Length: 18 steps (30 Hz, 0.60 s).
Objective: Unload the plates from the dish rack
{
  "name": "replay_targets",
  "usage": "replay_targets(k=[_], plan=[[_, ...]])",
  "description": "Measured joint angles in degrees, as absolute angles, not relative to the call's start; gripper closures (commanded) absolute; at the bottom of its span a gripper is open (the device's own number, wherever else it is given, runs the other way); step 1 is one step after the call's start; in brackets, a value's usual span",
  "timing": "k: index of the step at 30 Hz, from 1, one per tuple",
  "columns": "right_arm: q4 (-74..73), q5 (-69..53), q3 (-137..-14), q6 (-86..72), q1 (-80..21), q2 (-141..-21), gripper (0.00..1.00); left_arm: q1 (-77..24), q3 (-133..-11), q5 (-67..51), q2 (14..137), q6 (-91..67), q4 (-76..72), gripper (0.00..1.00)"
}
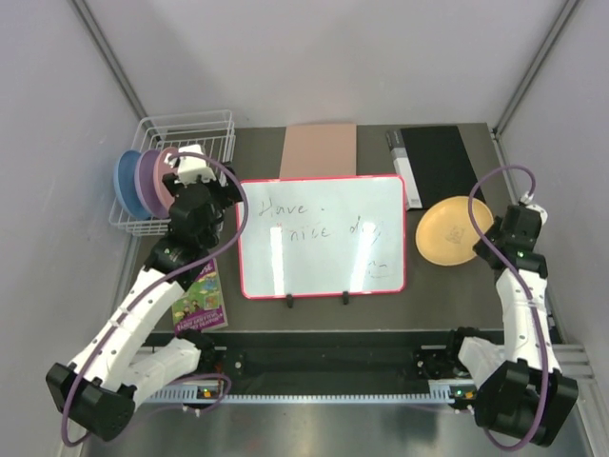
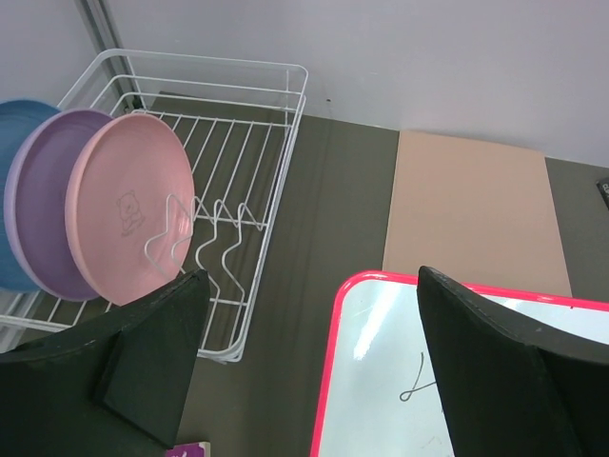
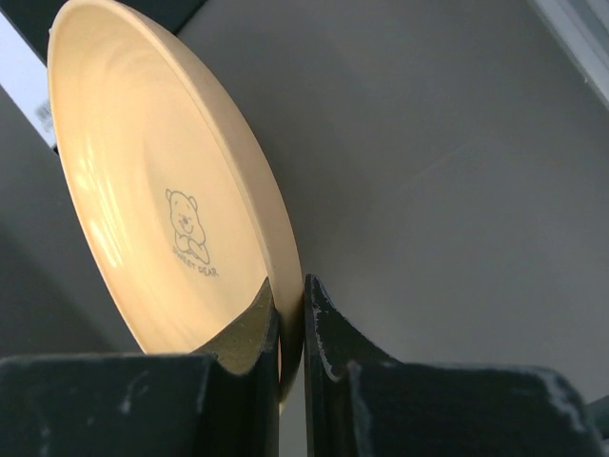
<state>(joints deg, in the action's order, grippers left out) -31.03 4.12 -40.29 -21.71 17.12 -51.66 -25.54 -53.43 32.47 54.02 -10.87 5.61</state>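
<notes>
Four plates are counted, not all in one place. Three stand on edge in the dish rack (image 2: 249, 143) at the far left of the table (image 1: 314, 314), leaning one against the next: one pink plate (image 2: 133, 205) nearest the free tines, one lilac plate (image 2: 48, 209) behind it, and one blue plate (image 2: 14, 133) at the outer end. One orange-yellow plate (image 3: 162, 190), printed with a small bear, is out of the rack at the right side of the table, just beside the whiteboard (image 1: 322, 235). The right gripper (image 3: 290, 305) is clenched on its rim, one finger on each face. Whether that plate touches the table cannot be told. The left gripper (image 2: 309, 276) hangs at the rack's near right corner with its two fingers spread wide, grasping nothing and touching none of the three racked plates. Other items, one of each: the red-framed whiteboard lying flat at centre with handwriting on it, a tan board (image 1: 319, 150) and a black mat (image 1: 440, 162) behind it, and a colourful booklet (image 1: 200, 300) partly under the left arm.
</notes>
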Motion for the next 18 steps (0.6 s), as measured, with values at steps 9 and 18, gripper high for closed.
replay_targets(k=[9, 18], plan=[[-31.77, 5.43, -39.05, -21.82, 17.52, -57.43, 0.96, -25.15, -52.69, 32.64, 51.96, -12.05, 6.61, 0.06], [-33.91, 9.21, -39.11, -24.03, 17.93, -57.93, 0.26, -24.84, -52.69, 32.14, 53.32, -12.53, 8.23, 0.05]])
